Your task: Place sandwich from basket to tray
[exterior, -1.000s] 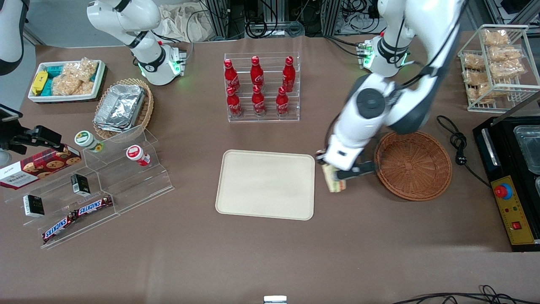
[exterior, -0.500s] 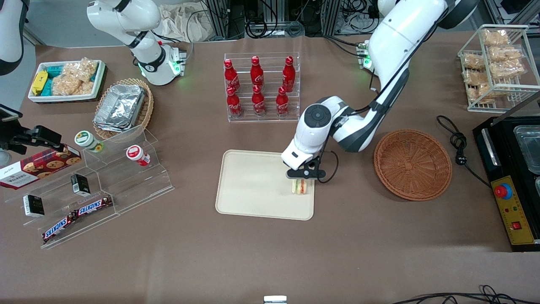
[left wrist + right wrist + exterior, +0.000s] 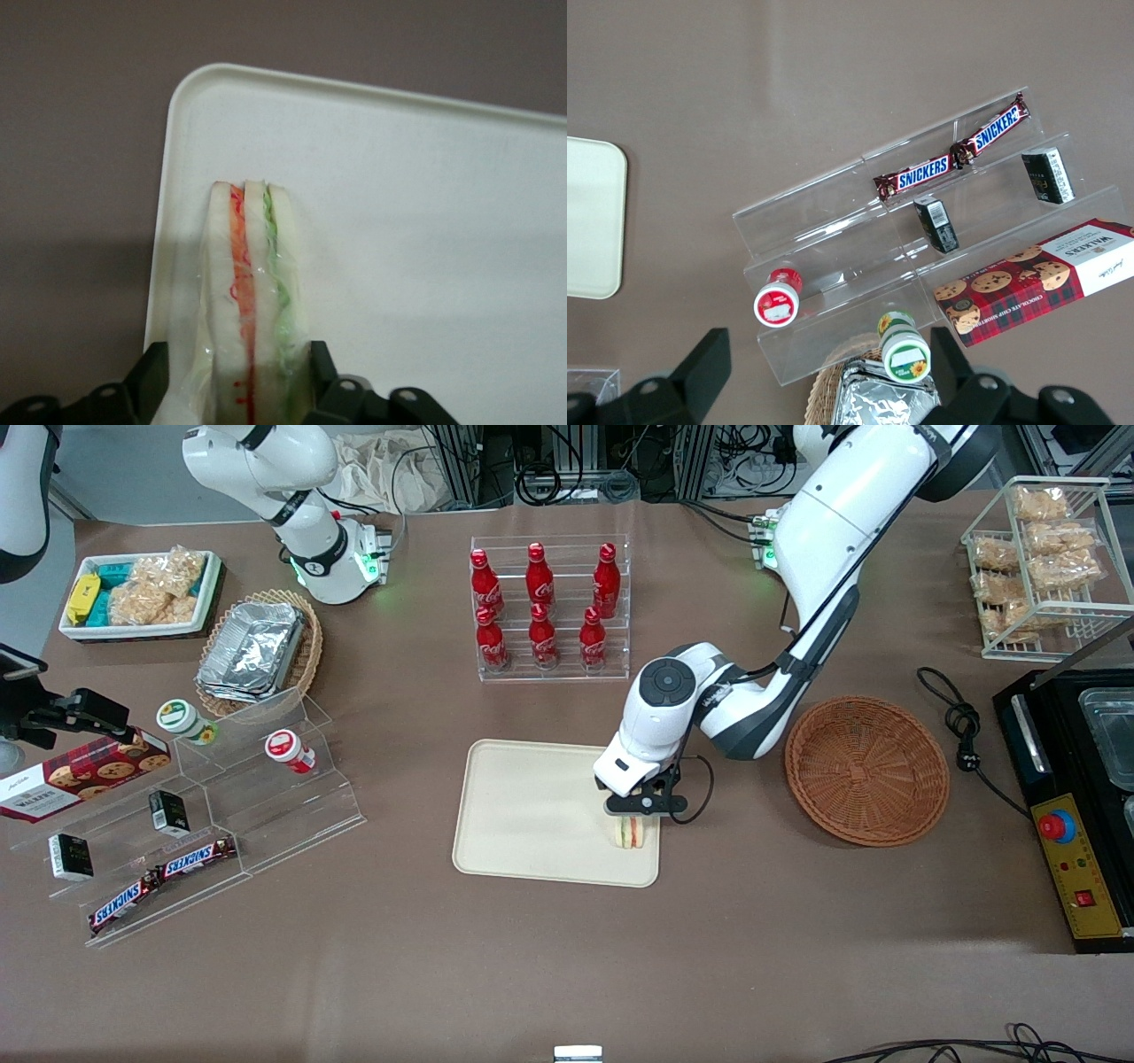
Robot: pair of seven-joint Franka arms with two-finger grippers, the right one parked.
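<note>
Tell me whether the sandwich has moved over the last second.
Yes. The sandwich, which the gripper is letting go, has gone from between the tray and basket to the tray's corner nearest the basket.

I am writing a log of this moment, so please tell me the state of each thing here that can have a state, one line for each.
sandwich: wrapped, standing on edge, on the tray's corner nearest the basket.
end effector: opening around the sandwich, above the tray.
tray: flat on the table, nothing on it but the sandwich.
basket: upright, nothing in it.
cola bottles: upright, capped, in their clear rack.
</note>
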